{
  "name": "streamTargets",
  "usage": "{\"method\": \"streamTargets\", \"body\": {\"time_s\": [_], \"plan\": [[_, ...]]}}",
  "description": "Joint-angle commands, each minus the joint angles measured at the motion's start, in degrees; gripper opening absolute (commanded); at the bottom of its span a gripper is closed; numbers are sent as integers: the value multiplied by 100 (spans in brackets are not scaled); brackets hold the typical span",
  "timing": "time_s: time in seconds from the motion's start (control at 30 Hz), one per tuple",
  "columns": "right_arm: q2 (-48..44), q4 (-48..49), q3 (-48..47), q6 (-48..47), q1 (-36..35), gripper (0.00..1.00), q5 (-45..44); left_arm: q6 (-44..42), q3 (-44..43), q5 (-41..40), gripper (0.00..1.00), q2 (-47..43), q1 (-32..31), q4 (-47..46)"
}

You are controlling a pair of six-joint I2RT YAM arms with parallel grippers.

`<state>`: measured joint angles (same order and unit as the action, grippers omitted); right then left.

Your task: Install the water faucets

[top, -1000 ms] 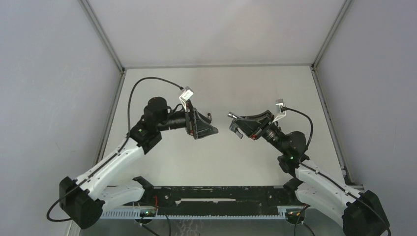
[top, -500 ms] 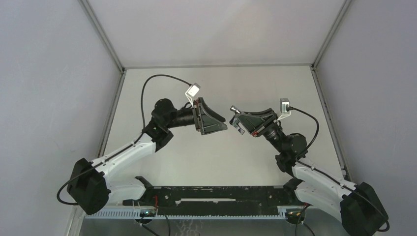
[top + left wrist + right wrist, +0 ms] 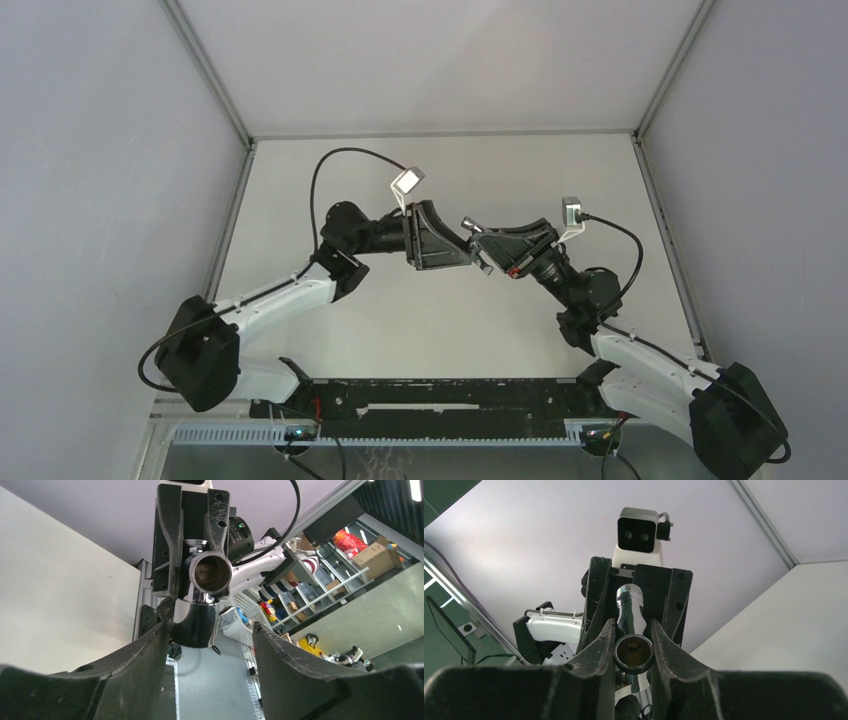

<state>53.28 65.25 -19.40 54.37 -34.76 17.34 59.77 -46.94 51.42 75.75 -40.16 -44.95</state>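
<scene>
Robot lab test booth, plain grey walls (image 3: 100, 200), white table (image 3: 440, 330), storage shelves (image 3: 312, 602) with boxes (image 3: 376, 559) beyond

Around the work area
We see a pale surface (image 3: 440, 330) boxed in by grey walls (image 3: 100, 200), a black rail (image 3: 440, 392) along its near edge, and background shelves (image 3: 320, 597) topped by a cardboard box (image 3: 376, 557).

My two arms raised over the white table (image 3: 450, 330), left gripper (image 3: 456, 246) and right gripper (image 3: 481, 246) facing tip to tip at mid-table, close together, small chrome faucet piece (image 3: 468, 224) at my right fingertips, grey walls (image 3: 100, 200) on three sides.
</scene>
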Motion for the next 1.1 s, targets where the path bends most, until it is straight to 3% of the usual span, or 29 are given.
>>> {"method": "streamTargets", "body": {"time_s": [0.0, 0.17, 0.4, 0.43, 0.53, 0.6, 0.8, 1.07], "plan": [[27, 452, -334, 65, -82, 0, 138, 631, -419, 211, 62, 151, -90, -1085], [84, 455, -380, 65, -110, 0, 207, 673, -480, 219, 44, 219, -120, -1130], [-20, 54, -442, 0, -118, 0, 234, 610, -576, 280, 1, 290, -128, -981], [-72, -210, -498, -5, -104, 1, 234, 497, -609, 289, 0, 287, -125, -824], [-322, -1232, -753, -69, -63, 37, 364, 15, -703, 285, 0, 215, -132, -31], [-392, -1891, -994, -65, 52, 46, 727, -308, -732, 263, 0, 131, -120, 338], [-511, -3067, -1294, 5, 314, 62, 1222, -638, -829, 184, 0, 26, -120, 838], [-894, -2838, -996, -32, 321, 64, 768, -633, -826, 140, 0, -37, -117, 839]]}}
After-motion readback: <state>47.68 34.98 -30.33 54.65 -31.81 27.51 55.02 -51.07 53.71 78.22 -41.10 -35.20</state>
